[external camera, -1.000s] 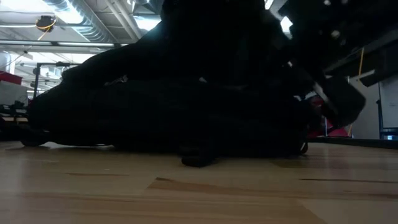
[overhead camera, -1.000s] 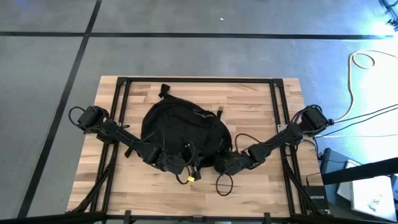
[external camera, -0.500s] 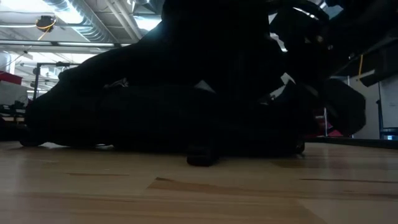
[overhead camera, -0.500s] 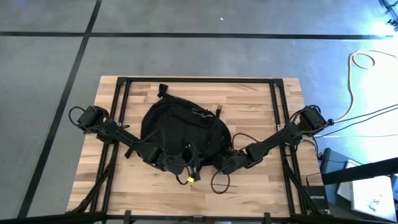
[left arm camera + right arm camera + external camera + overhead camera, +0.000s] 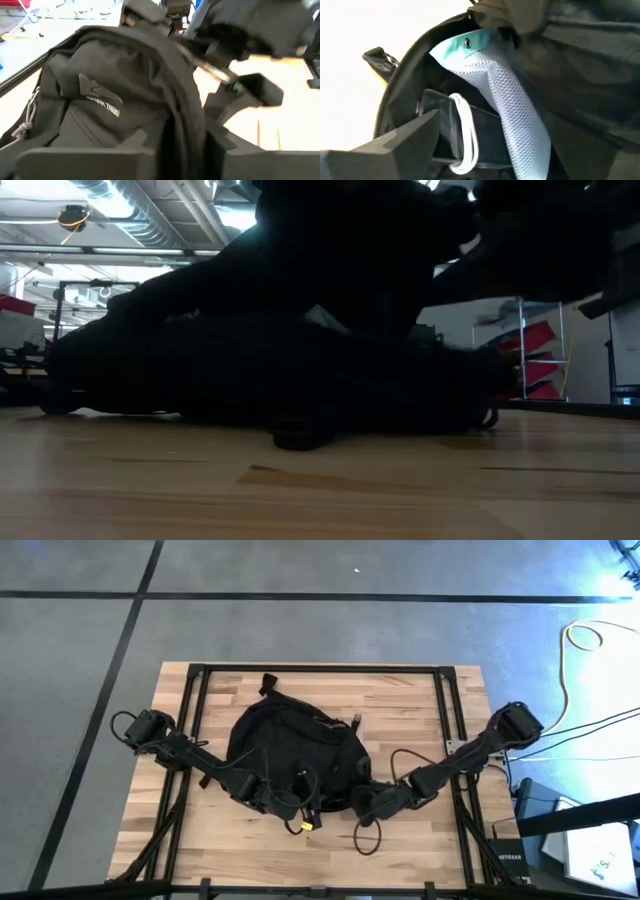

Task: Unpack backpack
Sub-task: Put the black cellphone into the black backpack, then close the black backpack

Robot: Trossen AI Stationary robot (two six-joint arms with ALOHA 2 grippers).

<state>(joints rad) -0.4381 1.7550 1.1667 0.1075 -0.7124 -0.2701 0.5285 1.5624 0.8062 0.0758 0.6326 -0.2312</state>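
black backpack (image 5: 292, 745) lies mid-desk, mouth toward the near edge; left gripper (image 5: 297, 804) at that mouth, grip unclear, apparently holding it apart, while right gripper (image 5: 366, 805) stands open before it, presumably to reach the mesh pouch (image 5: 507, 95) inside.

A wooden table (image 5: 400, 700) with a black metal frame (image 5: 320, 669) stands on a grey floor (image 5: 300, 630) marked with dark lines. A white cable (image 5: 580, 640) lies coiled on the floor near the table's far right corner. Behind the table, red shelves (image 5: 535, 360) stand in the room.
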